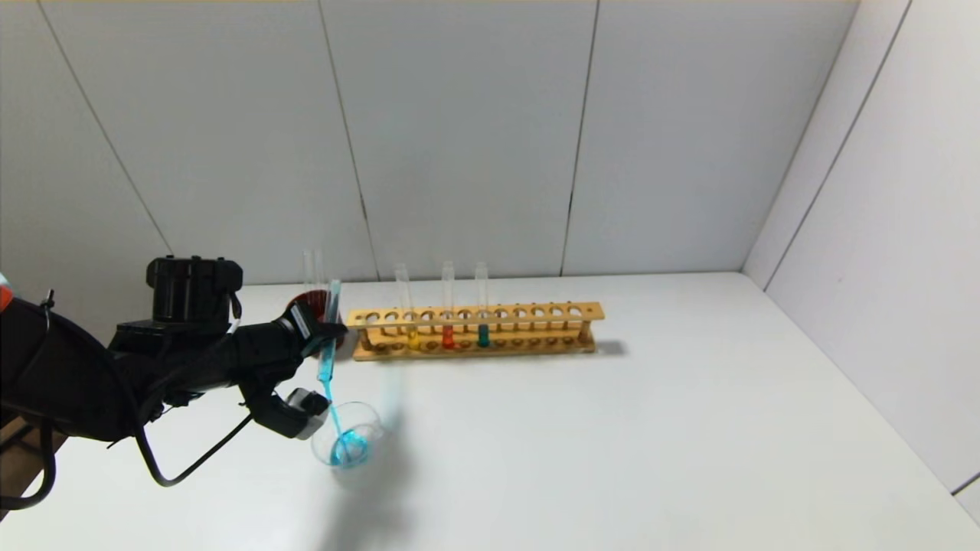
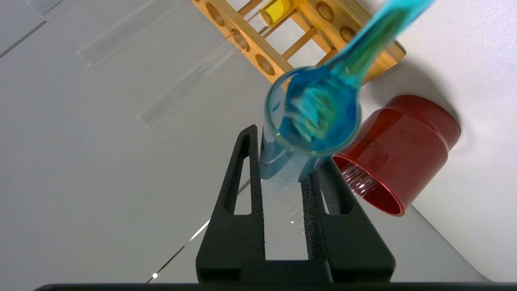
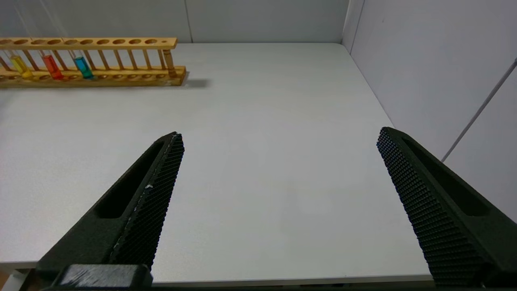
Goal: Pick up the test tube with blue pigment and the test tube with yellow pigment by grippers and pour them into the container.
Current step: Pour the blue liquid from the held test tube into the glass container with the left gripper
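Note:
My left gripper (image 1: 320, 330) is shut on the test tube with blue pigment (image 1: 329, 337), held upturned with its mouth down. A blue stream runs from it into the clear glass container (image 1: 348, 438), which holds blue liquid on the table just below. In the left wrist view the tube's mouth (image 2: 313, 111) sits between my black fingers (image 2: 242, 169); the container is out of that view. The test tube with yellow pigment (image 1: 412, 335) stands in the wooden rack (image 1: 536, 327), and shows in the right wrist view (image 3: 20, 66). My right gripper (image 3: 279, 133) is open and empty over bare table.
The rack also holds an orange-red tube (image 1: 448, 337) and a green-teal tube (image 1: 483, 335). A dark red cup (image 2: 404, 149) with clear empty tubes stands at the rack's left end, just behind my left gripper. Grey walls close the back and right.

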